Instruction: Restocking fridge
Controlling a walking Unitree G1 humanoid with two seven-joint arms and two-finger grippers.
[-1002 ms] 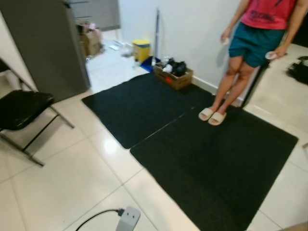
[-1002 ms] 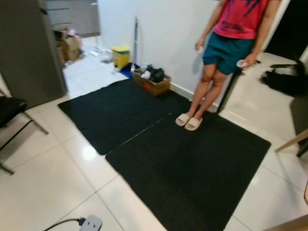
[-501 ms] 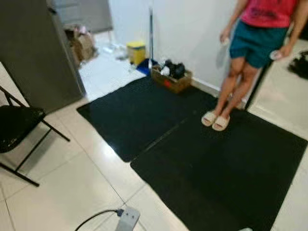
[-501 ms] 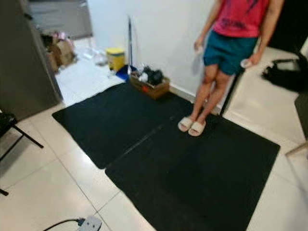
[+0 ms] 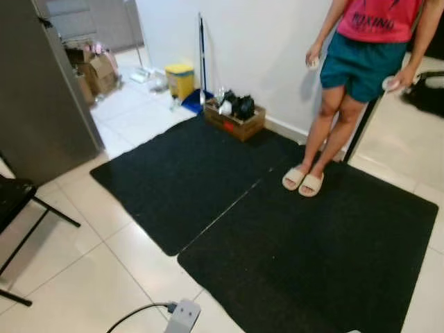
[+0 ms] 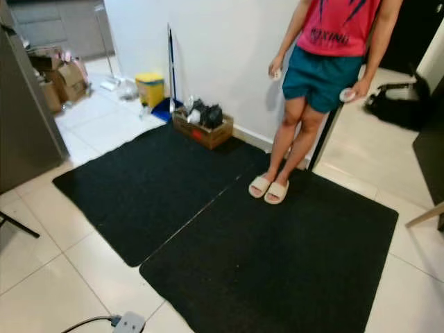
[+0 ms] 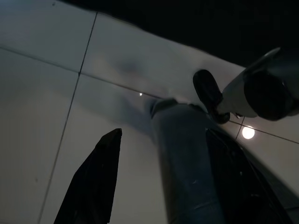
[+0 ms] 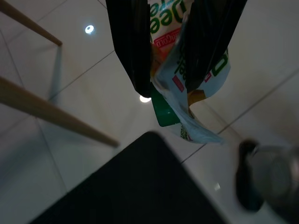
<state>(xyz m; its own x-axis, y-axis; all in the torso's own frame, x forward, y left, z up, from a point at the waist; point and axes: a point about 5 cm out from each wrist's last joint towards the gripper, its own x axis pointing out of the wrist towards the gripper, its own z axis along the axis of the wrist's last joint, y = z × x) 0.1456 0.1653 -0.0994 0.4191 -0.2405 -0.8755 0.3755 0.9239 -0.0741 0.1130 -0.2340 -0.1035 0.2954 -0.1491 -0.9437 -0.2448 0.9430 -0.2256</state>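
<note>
- Gripping a green-and-white packet [image 8: 187, 79]: right gripper [image 8: 168, 56], both fingers clamped on it, hanging above pale tiles beside a mat corner.
- Left gripper [image 7: 159, 186] over tiles, fingers apart, nothing between them.
- Ahead: two black mats [image 5: 277, 229]; person [image 5: 361, 62] in sandals at the far edge.
- Cardboard box [image 5: 236, 123] by the wall, dark items and a white one inside.
- Yellow bin [image 5: 180, 78] beside it; open cartons [image 5: 97, 73] past the grey fridge [image 5: 41, 90].

Black mats [image 5: 277, 236] mid-floor open; person [image 5: 347, 90] at far edge, box [image 5: 234, 119] by wall, chair [image 5: 14, 208] left.
</note>
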